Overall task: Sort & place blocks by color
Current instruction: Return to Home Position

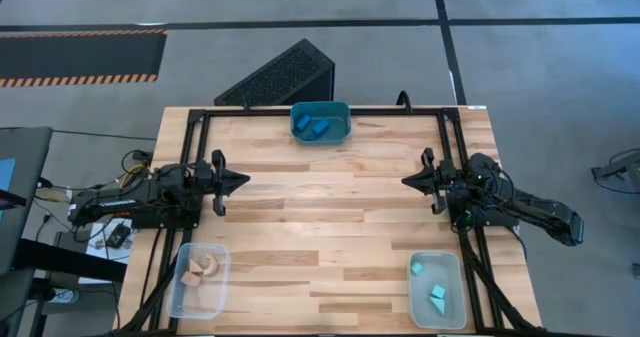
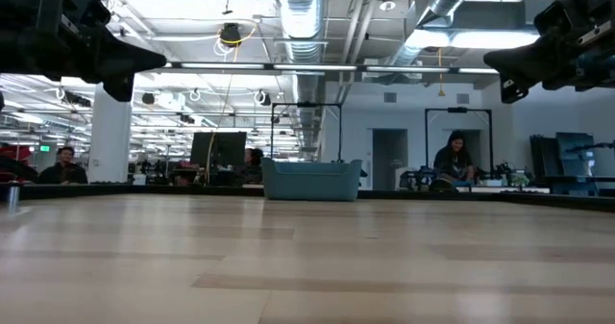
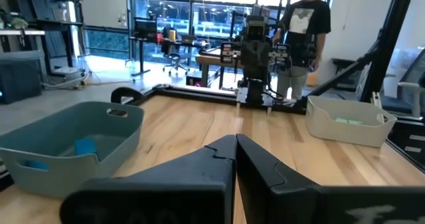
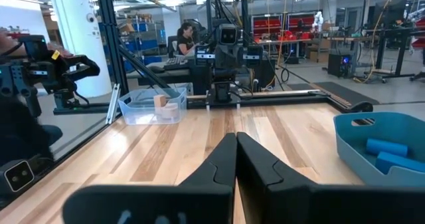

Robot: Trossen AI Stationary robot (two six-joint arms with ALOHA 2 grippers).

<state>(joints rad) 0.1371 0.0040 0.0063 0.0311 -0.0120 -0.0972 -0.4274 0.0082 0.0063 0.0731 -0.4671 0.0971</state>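
Observation:
Blue blocks point(image 1: 315, 127) lie in the teal bin point(image 1: 320, 108) at the table's far middle. Tan wooden blocks point(image 1: 197, 270) lie in the clear bin point(image 1: 199, 303) at the near left. Light teal blocks point(image 1: 431, 286) lie in the clear bin point(image 1: 437, 320) at the near right. My left gripper point(image 1: 245, 181) is shut and holds nothing, drawn back at the table's left edge and pointing level toward the middle. My right gripper point(image 1: 406, 182) is shut and holds nothing at the right edge, facing it.
A black metal frame point(image 1: 320, 110) runs along the table's far edge and both sides. The wooden tabletop point(image 1: 325, 227) lies bare between the two grippers. Beyond the far edge a dark slanted box point(image 1: 280, 77) stands on the floor. People show in the room behind.

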